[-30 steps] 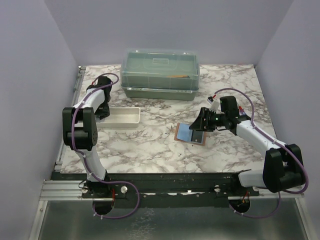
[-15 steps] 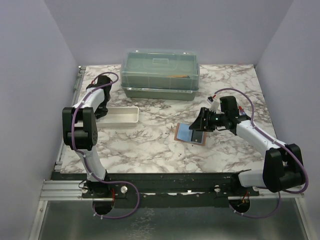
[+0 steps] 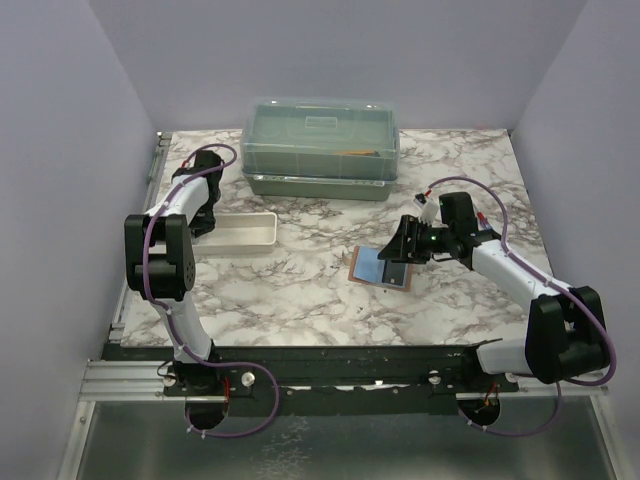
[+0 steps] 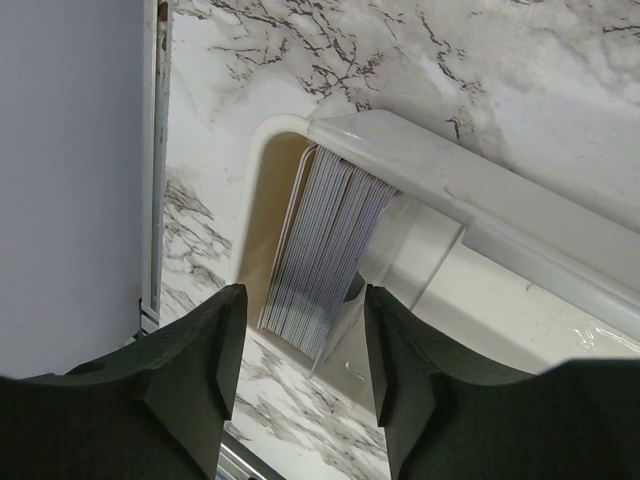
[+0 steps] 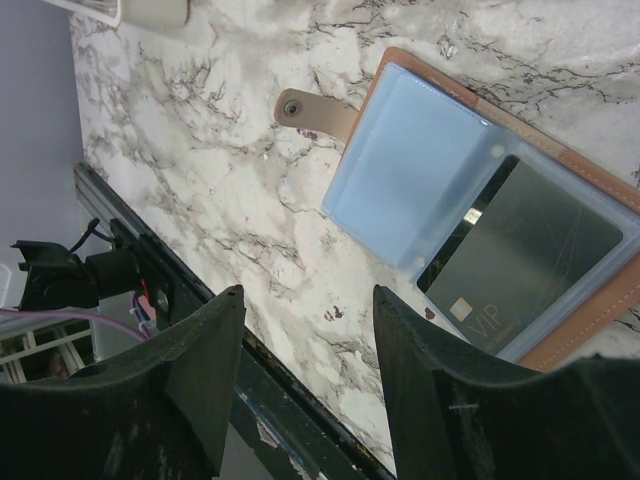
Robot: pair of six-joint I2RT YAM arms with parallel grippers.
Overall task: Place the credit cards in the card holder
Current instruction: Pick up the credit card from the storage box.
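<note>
The card holder [image 3: 372, 266] lies open on the marble table, brown with bluish-grey pockets [image 5: 410, 170] and a snap tab [image 5: 310, 110]. A dark card marked VIP [image 5: 530, 260] sits in its right pocket. My right gripper [image 5: 305, 390] is open and empty, just over the holder's right side [image 3: 405, 245]. Several pale credit cards [image 4: 325, 245] stand on edge as a stack in the left end of the long white tray [image 4: 480, 195]. One card [image 4: 340, 325] leans out from the stack. My left gripper [image 4: 300, 400] is open and empty above that stack [image 3: 205, 222].
The white tray [image 3: 250, 232] lies at the left. A big translucent green lidded box [image 3: 320, 145] stands at the back centre. The left wall and the table's metal rail [image 4: 150, 200] run close beside the tray's end.
</note>
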